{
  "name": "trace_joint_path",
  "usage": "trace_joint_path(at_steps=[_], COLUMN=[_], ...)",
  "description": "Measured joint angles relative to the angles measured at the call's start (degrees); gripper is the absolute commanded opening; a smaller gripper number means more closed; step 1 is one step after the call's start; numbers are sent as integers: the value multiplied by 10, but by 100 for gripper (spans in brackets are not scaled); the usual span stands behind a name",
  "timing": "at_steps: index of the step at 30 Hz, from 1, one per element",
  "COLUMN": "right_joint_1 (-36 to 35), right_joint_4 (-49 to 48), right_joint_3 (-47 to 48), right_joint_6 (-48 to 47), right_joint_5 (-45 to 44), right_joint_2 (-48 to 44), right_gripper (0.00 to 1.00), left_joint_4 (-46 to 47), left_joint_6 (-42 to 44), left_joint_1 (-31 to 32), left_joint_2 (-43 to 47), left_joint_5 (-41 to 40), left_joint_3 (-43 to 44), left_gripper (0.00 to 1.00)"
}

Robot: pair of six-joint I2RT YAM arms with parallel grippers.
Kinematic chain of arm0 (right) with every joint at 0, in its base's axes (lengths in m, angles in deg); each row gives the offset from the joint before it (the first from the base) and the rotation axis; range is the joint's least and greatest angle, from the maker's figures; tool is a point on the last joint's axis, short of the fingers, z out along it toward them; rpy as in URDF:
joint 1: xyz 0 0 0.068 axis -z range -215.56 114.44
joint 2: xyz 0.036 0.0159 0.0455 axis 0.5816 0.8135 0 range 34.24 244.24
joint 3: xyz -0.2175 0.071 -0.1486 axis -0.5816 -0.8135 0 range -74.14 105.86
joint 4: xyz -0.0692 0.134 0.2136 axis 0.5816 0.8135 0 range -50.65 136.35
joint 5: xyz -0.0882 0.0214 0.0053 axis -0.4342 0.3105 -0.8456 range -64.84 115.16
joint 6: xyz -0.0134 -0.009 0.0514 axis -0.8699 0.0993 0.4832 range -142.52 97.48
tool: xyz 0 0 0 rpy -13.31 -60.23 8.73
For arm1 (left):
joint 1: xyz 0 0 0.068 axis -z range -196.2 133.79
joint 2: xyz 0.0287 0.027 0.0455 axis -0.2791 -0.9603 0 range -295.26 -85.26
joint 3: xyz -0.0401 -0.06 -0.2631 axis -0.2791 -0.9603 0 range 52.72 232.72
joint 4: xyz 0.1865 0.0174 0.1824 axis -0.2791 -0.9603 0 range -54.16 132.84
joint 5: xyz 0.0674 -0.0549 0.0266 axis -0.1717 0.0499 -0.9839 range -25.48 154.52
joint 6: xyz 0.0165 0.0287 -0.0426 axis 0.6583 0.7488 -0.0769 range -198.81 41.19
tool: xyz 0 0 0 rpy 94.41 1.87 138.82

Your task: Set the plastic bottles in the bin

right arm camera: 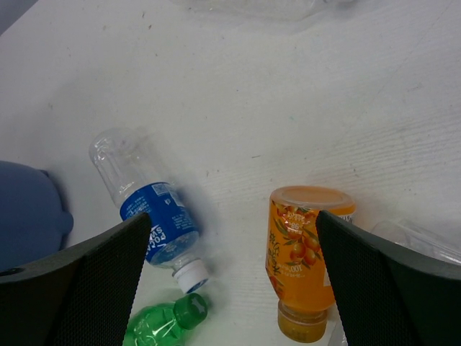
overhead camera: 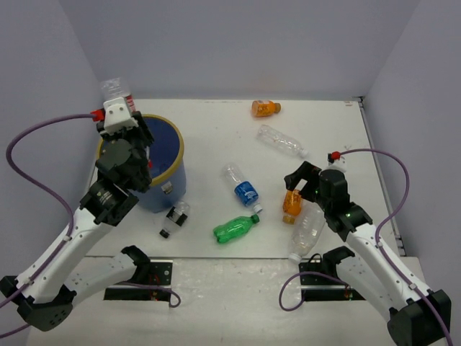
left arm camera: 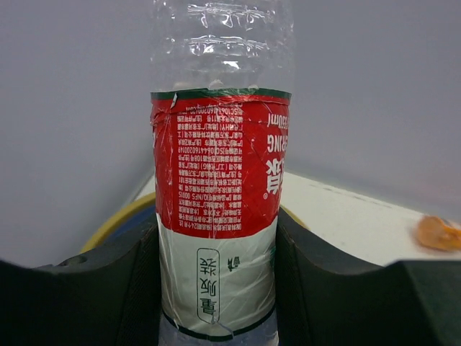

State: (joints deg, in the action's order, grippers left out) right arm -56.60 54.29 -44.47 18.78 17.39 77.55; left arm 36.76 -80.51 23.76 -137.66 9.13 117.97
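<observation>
Room: white surface (overhead camera: pixel 216 122), plain grey walls (overhead camera: pixel 238 43) on three sides.
Bin: blue with a yellow rim, standing at the left of the surface (overhead camera: pixel 164 189).
Left pincer: (left arm camera: pixel 218 281) closed on the red-label bottle (left arm camera: pixel 216 166), one finger on each side of its body near the cap end, bottle upside down.
Held bottle position: raised, by the bin's far-left rim. The yellow rim shows low behind it in the wrist view. Whether it is fully over the opening is hard to say from the top view.
Right pincer: (right arm camera: pixel 234 288) wide open, nothing in it, hovering just above the near orange bottle (right arm camera: pixel 302 252).
Near orange bottle: lying on the surface, cap toward the arm, between the open fingers in the wrist view, not touched.
On the surface, centre: blue-label bottle (overhead camera: pixel 245 189), green bottle (overhead camera: pixel 235 228), both lying down.
On the surface, by the bin: small dark-label bottle (overhead camera: pixel 173 218), just beside the bin wall.
On the surface, right: big clear bottle (overhead camera: pixel 306 231), just beside the near orange one.
On the surface, far side: far clear bottle (overhead camera: pixel 282 141), far orange bottle (overhead camera: pixel 265 108).
Bin contents: the visible part shows only blue; the left arm hides the rest.
Progress: early by my read; one bottle about to be dropped, seven left outside the bin.
</observation>
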Motion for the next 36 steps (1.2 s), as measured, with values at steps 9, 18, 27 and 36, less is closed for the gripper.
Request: trace_joint_path(at_steps=[9,18,27,36], right_joint_1=[0,0,0,0], right_joint_4=[0,0,1,2], right_joint_3=[0,0,0,0], right_joint_6=[-2,-2,-2,-1], right_joint_5=[9,9,9,8], right_joint_2=[9,9,10,21], right_gripper=[99,99,99,99], left_joint_4=[-25,-60,-60,-47], left_joint_6=[-38,-64,-84,-68], left_joint_1=[-85,-85,-85,87], left_joint_2=[-38,-11,-18,-125], left_joint_5=[-35,50,201,360], left_joint_3=[-21,-10,10,53], left_gripper=[100,100,100,100])
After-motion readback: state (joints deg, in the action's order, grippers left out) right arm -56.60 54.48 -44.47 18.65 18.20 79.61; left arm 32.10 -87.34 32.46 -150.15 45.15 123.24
